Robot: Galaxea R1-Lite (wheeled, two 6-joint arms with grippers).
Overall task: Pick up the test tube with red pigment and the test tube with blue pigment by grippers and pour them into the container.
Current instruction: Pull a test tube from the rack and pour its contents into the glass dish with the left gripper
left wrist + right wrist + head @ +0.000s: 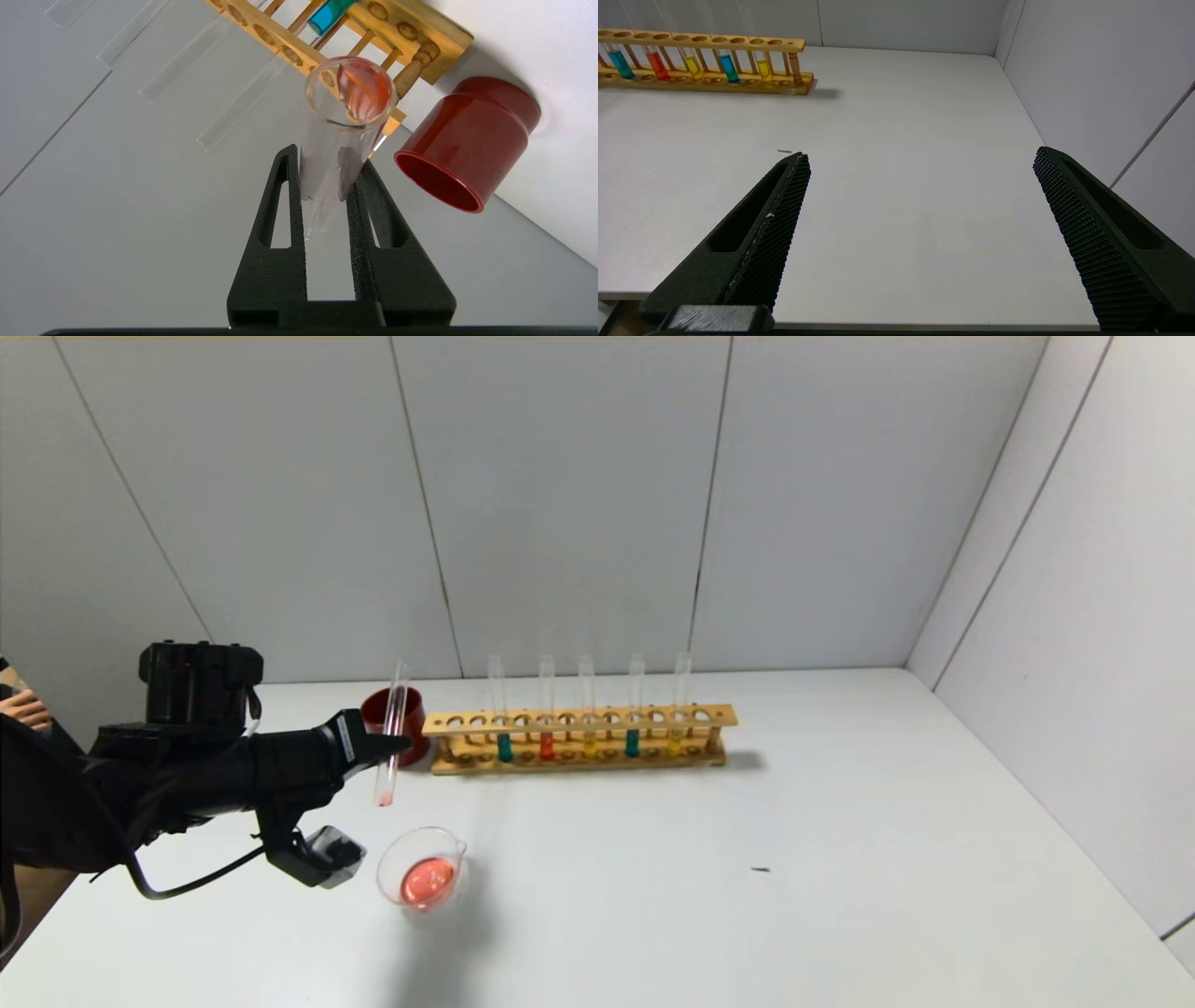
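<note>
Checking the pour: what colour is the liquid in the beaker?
Orange-red, clearest in the head view: beaker.

Lab: wooden test-tube rack (579, 739), glass beaker (422, 868).

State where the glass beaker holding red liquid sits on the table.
In the head view the beaker stands on the table's left side, nearer the robot than the wooden rack, just below the left gripper.

I see a wooden rack (579, 739) standing near the back wall on the white table (840, 859), with two yellow-liquid tubes (589, 743) upright in it. An opaque dark red cup (393, 721) sits just beside the rack's end. A small dark speck (761, 869), possibly debris, lies well apart.
</note>
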